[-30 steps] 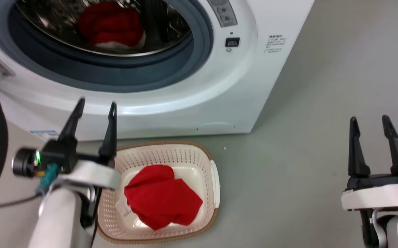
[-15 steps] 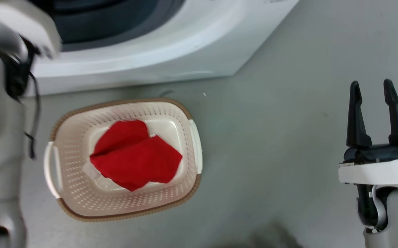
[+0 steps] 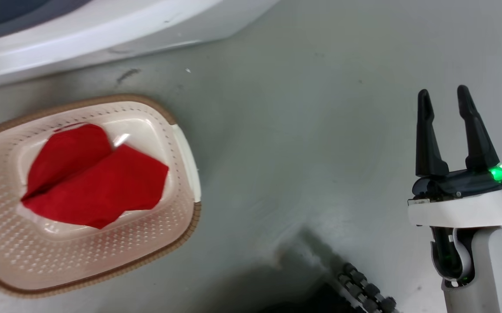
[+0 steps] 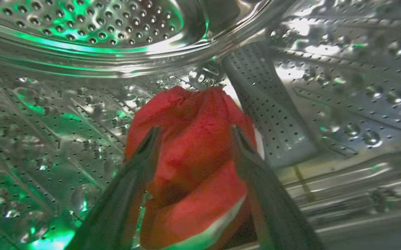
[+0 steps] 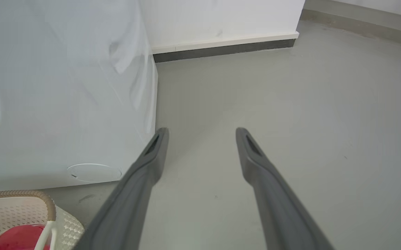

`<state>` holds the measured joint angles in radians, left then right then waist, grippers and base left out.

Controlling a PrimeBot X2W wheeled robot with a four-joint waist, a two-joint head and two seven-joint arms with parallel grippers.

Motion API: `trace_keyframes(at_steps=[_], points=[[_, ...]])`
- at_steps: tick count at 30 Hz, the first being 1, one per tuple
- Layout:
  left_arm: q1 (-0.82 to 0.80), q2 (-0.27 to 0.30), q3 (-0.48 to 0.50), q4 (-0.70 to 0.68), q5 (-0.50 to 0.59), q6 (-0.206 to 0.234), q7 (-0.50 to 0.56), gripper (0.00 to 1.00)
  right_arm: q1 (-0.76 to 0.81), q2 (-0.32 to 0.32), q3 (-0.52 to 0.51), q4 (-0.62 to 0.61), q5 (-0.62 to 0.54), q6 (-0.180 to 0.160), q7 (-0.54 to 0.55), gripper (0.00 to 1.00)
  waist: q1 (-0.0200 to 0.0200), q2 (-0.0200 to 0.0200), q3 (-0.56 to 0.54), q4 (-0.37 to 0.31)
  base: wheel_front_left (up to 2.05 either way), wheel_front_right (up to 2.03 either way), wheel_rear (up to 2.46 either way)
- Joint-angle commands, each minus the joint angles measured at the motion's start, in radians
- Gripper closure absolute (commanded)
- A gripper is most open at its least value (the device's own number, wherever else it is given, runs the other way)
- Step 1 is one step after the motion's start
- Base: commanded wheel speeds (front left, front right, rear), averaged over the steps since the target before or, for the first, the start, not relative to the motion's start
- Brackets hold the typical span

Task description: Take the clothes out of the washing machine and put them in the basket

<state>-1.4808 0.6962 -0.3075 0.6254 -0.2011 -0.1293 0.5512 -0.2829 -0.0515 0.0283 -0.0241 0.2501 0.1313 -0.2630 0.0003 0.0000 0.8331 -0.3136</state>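
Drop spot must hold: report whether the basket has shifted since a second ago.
No. The basket keeps its spot just below the floor scuff and the washing machine; the camera swung instead.

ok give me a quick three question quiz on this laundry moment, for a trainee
1. True or false: the left gripper is open inside the washing machine, with its fingers on either side of the white-banded red garment.
2. Fill in: the right gripper hangs open over bare ___.
3. Pick one: the plain red garment lies A) in the washing machine, B) in the basket, C) in the right gripper.

Key: 1 true. 2 floor. 3 B.
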Motion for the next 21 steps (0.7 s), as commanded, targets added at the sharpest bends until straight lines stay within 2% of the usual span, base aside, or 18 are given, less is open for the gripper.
trace_keyframes(at_steps=[1,7,12,21], points=[[-0.002,0.009,-0.005,0.009,0.005,0.000,0.008,0.00,-0.005,0.002,0.003,-0.004,0.003,-0.001,-0.003,0.00,-0.0003,0.0000,0.046,-0.045,0.00,0.00,0.00],[-0.131,0.103,-0.118,0.050,-0.010,0.000,0.166,0.00,0.003,0.002,0.026,-0.017,0.033,-0.001,-0.003,0.00,-0.0003,0.0000,0.088,-0.084,0.00,0.00,0.00],[-0.183,0.165,-0.180,0.067,-0.038,0.000,0.255,0.00,0.006,0.002,0.037,-0.032,0.047,-0.001,-0.003,0.00,-0.0003,0.0000,0.116,-0.105,0.00,0.00,0.00],[-0.174,0.181,-0.198,0.122,-0.097,-0.001,0.296,0.00,0.016,0.002,0.032,-0.052,0.049,-0.001,-0.003,0.00,-0.0003,0.0000,0.147,-0.099,0.00,0.00,0.00]])
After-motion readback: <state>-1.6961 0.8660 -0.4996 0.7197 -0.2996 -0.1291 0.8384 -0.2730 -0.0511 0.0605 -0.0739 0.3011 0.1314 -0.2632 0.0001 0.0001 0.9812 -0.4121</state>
